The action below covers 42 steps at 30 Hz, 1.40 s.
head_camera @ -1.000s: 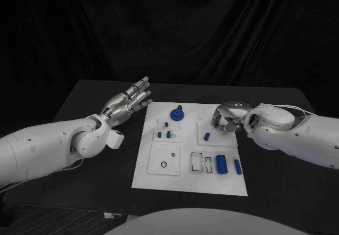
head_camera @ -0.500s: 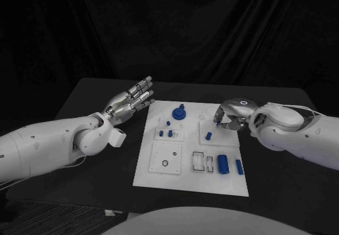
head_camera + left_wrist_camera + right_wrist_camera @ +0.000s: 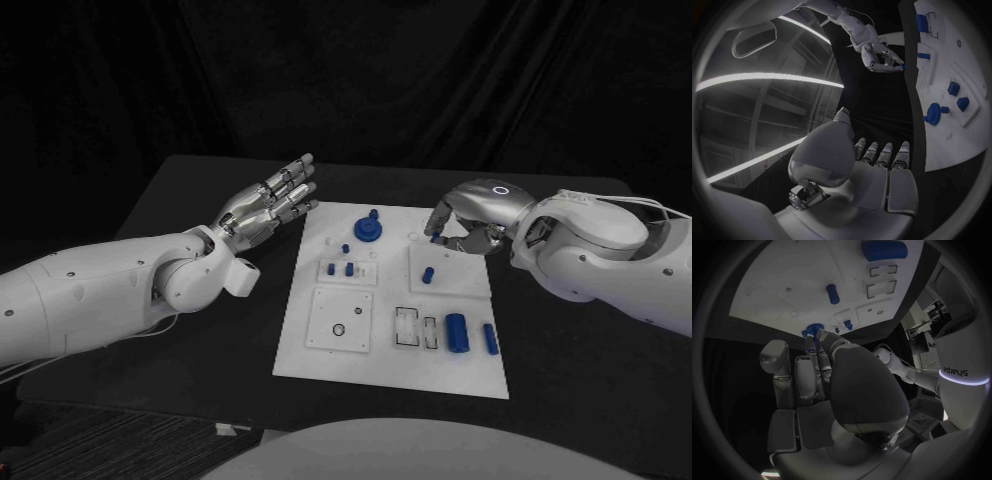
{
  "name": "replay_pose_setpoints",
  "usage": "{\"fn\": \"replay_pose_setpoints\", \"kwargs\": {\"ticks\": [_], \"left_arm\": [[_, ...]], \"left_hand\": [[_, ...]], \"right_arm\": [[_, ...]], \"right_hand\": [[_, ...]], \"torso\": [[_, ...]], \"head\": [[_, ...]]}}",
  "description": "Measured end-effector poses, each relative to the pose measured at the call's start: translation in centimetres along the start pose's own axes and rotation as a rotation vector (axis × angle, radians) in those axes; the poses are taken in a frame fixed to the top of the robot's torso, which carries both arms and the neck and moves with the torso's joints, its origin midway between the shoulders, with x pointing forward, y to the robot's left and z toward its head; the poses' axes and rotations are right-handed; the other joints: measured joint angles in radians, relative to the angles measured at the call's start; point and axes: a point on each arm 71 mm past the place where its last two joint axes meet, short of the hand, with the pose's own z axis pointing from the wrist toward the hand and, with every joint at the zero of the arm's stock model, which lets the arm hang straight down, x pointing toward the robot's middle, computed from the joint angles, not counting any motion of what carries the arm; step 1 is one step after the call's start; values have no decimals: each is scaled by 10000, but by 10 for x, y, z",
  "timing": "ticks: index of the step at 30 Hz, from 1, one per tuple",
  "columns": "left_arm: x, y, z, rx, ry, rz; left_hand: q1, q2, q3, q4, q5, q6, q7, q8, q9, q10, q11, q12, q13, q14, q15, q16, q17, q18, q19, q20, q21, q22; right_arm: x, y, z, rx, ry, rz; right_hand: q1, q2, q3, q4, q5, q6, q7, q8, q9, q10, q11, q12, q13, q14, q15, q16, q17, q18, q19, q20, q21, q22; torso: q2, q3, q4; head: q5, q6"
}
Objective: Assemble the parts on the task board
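1. Head view. The white flat task board [image 3: 325,350] lies in the middle of the frame on the black table [image 3: 577,340].
   - The right hand [image 3: 469,225] hangs above the upper right corner of the board. Its fingers are curled together and seem to pinch a small blue plastic piece [image 3: 437,238] at the tips.
   - The left hand [image 3: 267,208] hovers in the upper left, just beside the board's corner. It is spread and holds nothing.
   - Just below the right hand a short blue peg [image 3: 428,272] stands in its small square plate.
   - A round blue knobbed part [image 3: 368,231] sits to the left of the hand, at the top of the board.
   - A thick blue cylinder [image 3: 454,333] lies lower on the board.

2. Left wrist view. The left hand's fingers [image 3: 879,155] lie flat and apart, beside the board's edge. Far off, the right hand closes on the small blue piece.

3. Right wrist view. The fingers are drawn together over the board. I cannot see the pinched piece here.

4. Judgement.
   - The piece looks light, stiff and smooth, so it may slip or turn in the pinch.
   - It is best held by its sides, with its lower end left free for the hole.
   - The standing peg and the knobbed part are near and could be knocked.
   - The left hand is well apart and blocks nothing.
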Motion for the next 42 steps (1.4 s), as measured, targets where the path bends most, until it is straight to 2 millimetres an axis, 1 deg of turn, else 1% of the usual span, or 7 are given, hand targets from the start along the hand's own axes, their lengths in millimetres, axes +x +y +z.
{"fn": "replay_pose_setpoints", "kwargs": {"ticks": [6,9,15,23,29,37,42], "left_arm": [[2,1,2,-18,43,-11],[2,1,3,-29,52,-14],[4,2,5,-41,93,-30],[7,3,7,-48,161,-59],[8,3,8,-54,165,-55],[6,3,8,-69,106,-9],[7,4,9,-91,106,-11]], "left_hand": [[0,0,0,0,0,0,0,0,0,0,0,0,0,0,0,0,0,0,0,0,0,0],[-1,1,-27,27,0,38,38,0,-1,0,0,42,0,0,-1,0,1,1,0,0,0,-1],[48,49,-27,27,0,43,99,0,10,-12,59,42,9,0,-1,0,4,0,0,0,0,-1],[68,69,-26,27,0,55,127,0,10,0,71,42,9,0,-1,0,5,0,0,0,0,-2],[128,129,-54,-2,48,143,214,0,23,2,147,116,22,0,-1,0,7,0,0,0,0,-43],[127,129,-83,27,48,178,249,0,23,3,148,116,22,0,-1,0,6,0,0,0,0,-52],[127,130,-82,27,48,178,249,0,22,3,147,116,21,0,-1,0,1,0,0,0,0,-52]], "right_arm": [[1,40,10,-1026,206,119],[8,60,17,-1536,386,155],[26,83,29,-2139,760,184],[49,99,38,-2562,1097,200],[62,105,39,-2793,1216,70],[70,106,39,-2890,1286,-69],[73,106,40,-2907,1301,-131]], "right_hand": [[0,0,0,0,-1,5,-5,0,-1,12,-13,-6,-2,0,0,-42,-19,0,0,0,0,0],[0,0,0,0,-1,53,-53,0,11,14,-14,-25,-15,0,0,-42,-19,0,0,0,0,-1],[-1,-1,-28,-26,-2,53,-53,0,11,33,-33,-37,-29,-30,-30,-42,-13,0,0,0,49,-2],[-1,-1,-28,-26,-2,52,-53,0,9,50,-51,-64,-30,-30,-30,-42,-10,0,-1,0,49,-2],[-1,-1,-28,-26,-30,52,-53,0,9,102,-30,-66,-51,-30,-30,-42,-11,0,0,0,49,-3],[-2,-2,-29,-26,-38,52,-53,0,7,121,-50,-87,-68,-30,-29,-42,-11,0,-1,0,49,-4],[-2,-2,-56,-53,11,52,-53,0,7,136,-65,-105,-67,-30,-29,-41,-11,0,-1,0,48,-5]], "torso": [[-2,-1,-3],[-11,-1,-3],[-18,-3,-6],[-18,11,17],[-19,12,58],[-19,13,98],[-18,12,81]], "head": [[182,-56],[283,-69],[453,-74],[666,-74],[756,-75],[779,-75],[819,-72]]}}
